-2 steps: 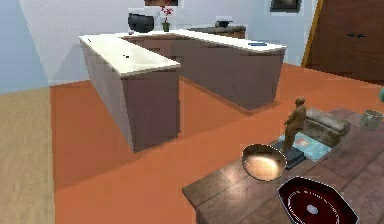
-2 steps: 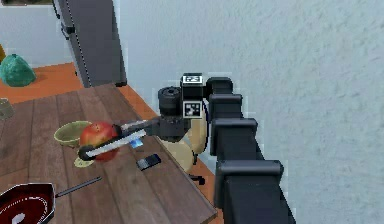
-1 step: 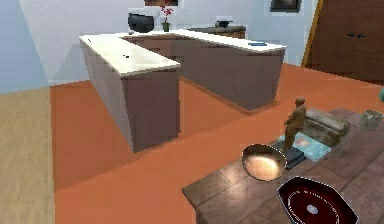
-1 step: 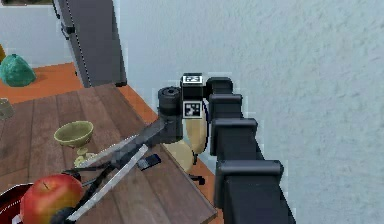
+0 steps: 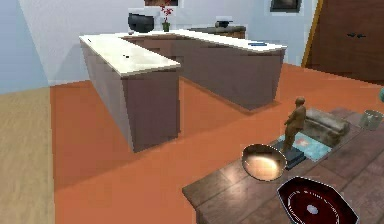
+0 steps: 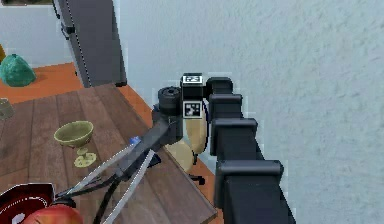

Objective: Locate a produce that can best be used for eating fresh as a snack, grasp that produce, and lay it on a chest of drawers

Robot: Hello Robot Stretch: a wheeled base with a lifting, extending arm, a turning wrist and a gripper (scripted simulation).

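A red and yellow rounded thing (image 6: 48,214), possibly an apple, lies at the arm side view's bottom left by a dark red-rimmed dish (image 6: 22,194). That dish (image 5: 316,200) also sits at the near end of the wooden table (image 5: 230,190) in the forward view. The arm's dark bar (image 6: 240,160) rises from the bottom edge, with two white marked squares (image 6: 192,80) at its end. The gripper (image 6: 85,203) slants down and left over the table (image 6: 40,115), its thin fingers (image 6: 110,170) ending close to the red thing. I cannot tell whether it holds anything.
On the table stand a green goblet (image 6: 78,138), a copper bowl (image 5: 263,160) and a bronze statuette (image 5: 295,122). A beige object (image 6: 190,140) sits by the arm. Kitchen counters (image 5: 150,70) stand across the orange floor (image 5: 100,150); a dark door (image 5: 350,40) is at the back right.
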